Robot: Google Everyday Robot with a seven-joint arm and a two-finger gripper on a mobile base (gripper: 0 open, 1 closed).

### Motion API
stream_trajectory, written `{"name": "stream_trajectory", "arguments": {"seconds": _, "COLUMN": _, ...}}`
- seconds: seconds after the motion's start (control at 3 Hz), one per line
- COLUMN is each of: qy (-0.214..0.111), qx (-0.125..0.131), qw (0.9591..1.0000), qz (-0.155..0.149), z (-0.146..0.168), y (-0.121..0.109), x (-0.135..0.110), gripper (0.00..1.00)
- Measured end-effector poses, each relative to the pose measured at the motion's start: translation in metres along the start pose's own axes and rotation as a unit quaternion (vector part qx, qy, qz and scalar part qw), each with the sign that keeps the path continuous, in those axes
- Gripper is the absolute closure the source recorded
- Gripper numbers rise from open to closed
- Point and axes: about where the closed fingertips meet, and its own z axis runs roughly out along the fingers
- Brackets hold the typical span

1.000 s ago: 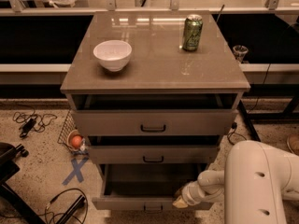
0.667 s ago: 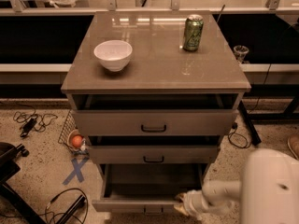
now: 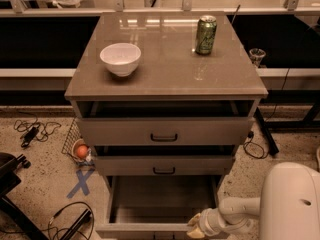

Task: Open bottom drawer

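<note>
The cabinet has three grey-brown drawers. The bottom drawer [image 3: 160,201] is pulled far out, its plain flat grey inside showing; its front panel [image 3: 145,230] sits at the frame's lower edge and its handle is partly in view. My gripper [image 3: 196,228] is at the right end of that front panel, at the bottom of the view, on the white arm [image 3: 235,215] coming from the right. The top drawer [image 3: 164,131] and middle drawer [image 3: 164,165] are each slightly out.
A white bowl [image 3: 120,58] and a green can [image 3: 205,34] stand on the cabinet top [image 3: 165,79]. Cables [image 3: 30,131] and a blue X mark [image 3: 81,182] are on the floor at left. An orange ball [image 3: 81,151] lies beside the cabinet. A dark chair base [image 3: 12,174] is at left.
The bottom drawer has come further out toward the camera. The gripper and arm have moved back with its front panel.
</note>
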Motion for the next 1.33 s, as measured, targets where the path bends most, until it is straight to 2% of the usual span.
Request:
{"name": "stream_trajectory", "arguments": {"seconds": 0.67, "qy": -0.015, "qx": -0.013, "qw": 0.9998, "qz": -0.005, "z": -0.009, "y": 0.048, "x": 0.022, "gripper": 1.00}}
{"name": "stream_trajectory", "arguments": {"seconds": 1.0, "qy": -0.016, "qx": -0.013, "qw": 0.9998, "qz": -0.005, "z": -0.009, "y": 0.048, "x": 0.022, "gripper": 1.00}}
{"name": "stream_trajectory", "arguments": {"seconds": 1.33, "qy": -0.016, "qx": -0.015, "qw": 0.9998, "qz": -0.005, "z": -0.007, "y": 0.049, "x": 0.022, "gripper": 0.82}}
